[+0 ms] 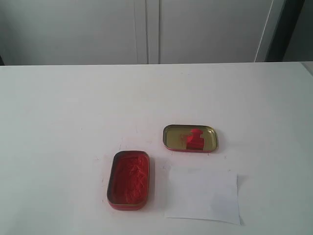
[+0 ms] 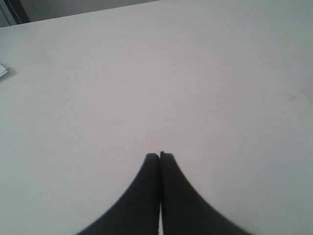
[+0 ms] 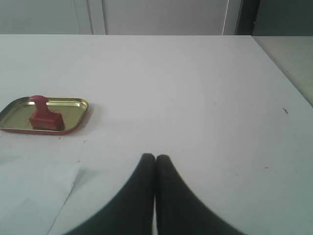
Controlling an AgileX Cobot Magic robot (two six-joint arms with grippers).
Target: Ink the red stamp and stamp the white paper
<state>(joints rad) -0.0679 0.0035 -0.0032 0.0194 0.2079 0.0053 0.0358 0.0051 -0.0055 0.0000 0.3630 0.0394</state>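
Note:
The red stamp (image 1: 194,138) stands upright in the gold-lined tin lid (image 1: 211,139) right of centre. In the right wrist view the red stamp (image 3: 44,114) and its lid (image 3: 73,110) lie well away from my right gripper (image 3: 155,157), which is shut on nothing. The white paper (image 1: 203,194) lies in front of the lid, and I see no print on it; an edge of the white paper (image 3: 29,196) shows beside the right gripper. The oblong red ink tin (image 1: 129,179) sits open, left of the paper. My left gripper (image 2: 159,155) is shut over bare table. Neither gripper appears in the exterior view.
The white table (image 1: 73,112) spreads wide around the three items. Pale cabinet doors (image 1: 146,29) stand behind its far edge. The table's right edge (image 3: 281,68) shows in the right wrist view. A small pale object (image 2: 2,71) lies at the margin of the left wrist view.

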